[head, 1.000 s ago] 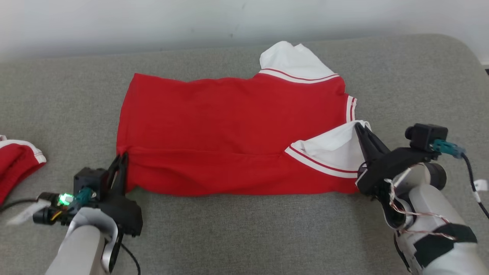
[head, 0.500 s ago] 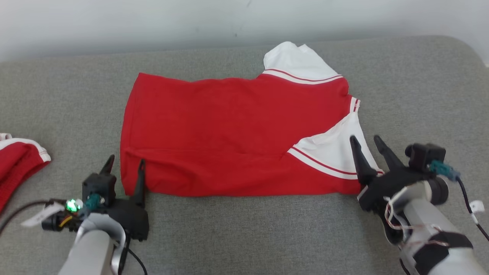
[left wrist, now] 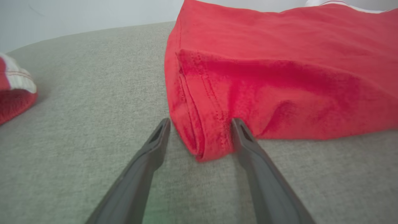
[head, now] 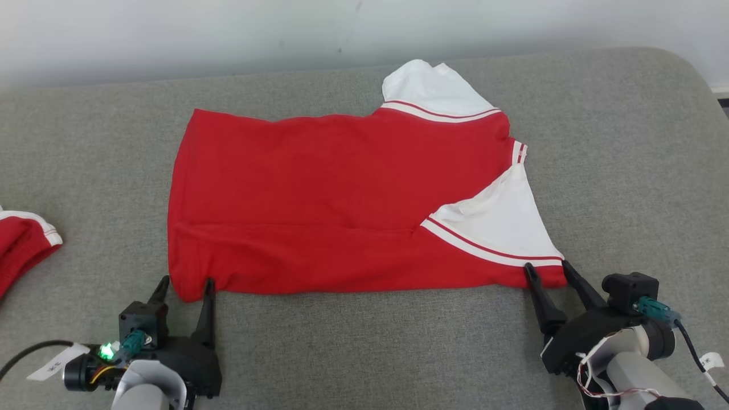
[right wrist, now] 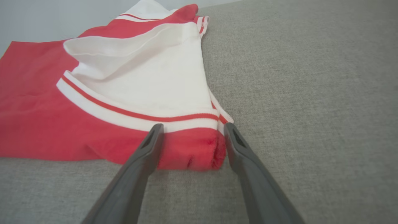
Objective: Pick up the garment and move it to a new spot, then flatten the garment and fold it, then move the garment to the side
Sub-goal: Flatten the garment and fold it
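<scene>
Two grippers rest low on the grey cloth-covered table (head: 370, 353), one at each lower corner of the head view. Between them lies the red short-sleeved shirt with white sleeves and red-striped white trim (head: 319, 188). It is spread out and partly folded, and it takes the middle of the frame. One white sleeve points to the upper right, and the other lies folded over the red body at the lower right.

The left gripper (head: 187, 280) is at the lower left corner of the shirt. Its jaws are wide open and hold nothing. In the left wrist view the folded, stitched corner of the shirt (left wrist: 279, 62) lies between the two jaws of the left gripper (left wrist: 201, 120). The jaw at the right of that frame seems to touch the cloth, and the other one stands just beside it.

The right gripper (head: 545, 264) is at the lower right corner of the shirt. Its jaws are also open and grasp nothing. In the right wrist view, the right gripper (right wrist: 193, 125) has one jaw on each side of the red corner of the shirt (right wrist: 31, 118), below the striped trim.

A second red garment with a white striped edge (head: 20, 250) lies at the left edge of the frame, well apart from the shirt.
</scene>
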Motion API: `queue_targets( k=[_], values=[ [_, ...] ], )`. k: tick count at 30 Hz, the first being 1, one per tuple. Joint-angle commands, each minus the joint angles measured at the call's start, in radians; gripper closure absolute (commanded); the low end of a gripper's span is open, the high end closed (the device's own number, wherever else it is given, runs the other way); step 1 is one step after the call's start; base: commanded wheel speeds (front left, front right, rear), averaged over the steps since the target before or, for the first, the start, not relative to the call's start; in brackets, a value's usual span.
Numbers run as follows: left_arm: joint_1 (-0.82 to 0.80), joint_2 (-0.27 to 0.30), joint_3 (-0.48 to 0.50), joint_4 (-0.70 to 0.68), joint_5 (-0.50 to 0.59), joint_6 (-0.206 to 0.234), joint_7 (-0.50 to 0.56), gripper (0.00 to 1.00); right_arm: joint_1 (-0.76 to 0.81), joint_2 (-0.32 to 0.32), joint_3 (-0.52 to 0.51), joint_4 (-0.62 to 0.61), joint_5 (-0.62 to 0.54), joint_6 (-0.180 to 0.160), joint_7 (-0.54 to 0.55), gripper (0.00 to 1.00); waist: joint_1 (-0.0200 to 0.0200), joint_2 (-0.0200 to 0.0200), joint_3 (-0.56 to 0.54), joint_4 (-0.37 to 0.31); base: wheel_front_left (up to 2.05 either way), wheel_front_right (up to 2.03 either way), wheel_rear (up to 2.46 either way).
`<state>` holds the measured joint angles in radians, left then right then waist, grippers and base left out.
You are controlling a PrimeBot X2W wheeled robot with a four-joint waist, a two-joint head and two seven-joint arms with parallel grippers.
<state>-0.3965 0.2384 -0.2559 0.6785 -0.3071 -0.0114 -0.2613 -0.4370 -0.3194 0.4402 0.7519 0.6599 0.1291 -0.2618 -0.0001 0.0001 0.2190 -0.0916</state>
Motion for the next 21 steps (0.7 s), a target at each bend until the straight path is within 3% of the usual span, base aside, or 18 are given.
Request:
queue_targets(
  k=[1,4,5,6,7,8,16,21],
  values=[
    [-0.024,-0.009,0.003,0.021,0.0,-0.01,-0.004,0.0,-0.014,0.014,0.003,0.024,-0.017,0.003,-0.002,0.0,0.0001,-0.0001,0.009,-0.003,0.0,0.0,0.0],
    [-0.033,-0.019,0.001,0.07,-0.009,-0.02,-0.003,0.0,-0.017,0.027,0.009,0.044,-0.018,0.003,-0.001,0.05,0.0001,-0.0001,0.011,-0.001,0.0,0.0,0.0],
    [-0.042,-0.023,0.0,0.084,-0.011,-0.023,-0.003,0.0,-0.02,0.032,0.014,0.052,-0.02,0.003,-0.001,0.73,0.0001,-0.0001,0.011,0.0,0.0,0.0,0.0],
    [-0.051,-0.028,0.002,0.102,-0.014,-0.028,-0.003,0.11,-0.023,0.037,0.017,0.057,-0.02,0.003,-0.001,1.0,0.0001,-0.0001,0.011,0.001,0.0,0.0,0.0],
    [-0.057,-0.033,0.004,0.117,-0.018,-0.033,-0.002,0.71,-0.021,0.04,0.02,0.061,-0.019,0.003,0.0,1.0,0.0001,-0.0001,0.009,0.002,0.0,0.0,0.0],
    [-0.063,-0.039,0.01,0.127,-0.027,-0.039,-0.002,1.0,-0.02,0.039,0.021,0.065,-0.016,0.003,-0.001,1.0,0.0001,-0.0001,0.006,0.003,0.0,0.0,0.0],
    [-0.004,-0.051,0.036,0.077,-0.012,-0.056,-0.003,1.0,0.036,-0.005,-0.037,0.012,-0.014,0.002,-0.003,1.0,0.0001,-0.0001,-0.064,0.004,0.0,0.0,0.0],
    [0.158,-0.056,0.049,-0.03,0.003,-0.051,-0.003,1.0,0.203,-0.051,-0.096,-0.103,-0.011,0.002,-0.003,1.0,0.0001,-0.0001,-0.133,0.008,0.0,0.0,0.0]
  ],
)
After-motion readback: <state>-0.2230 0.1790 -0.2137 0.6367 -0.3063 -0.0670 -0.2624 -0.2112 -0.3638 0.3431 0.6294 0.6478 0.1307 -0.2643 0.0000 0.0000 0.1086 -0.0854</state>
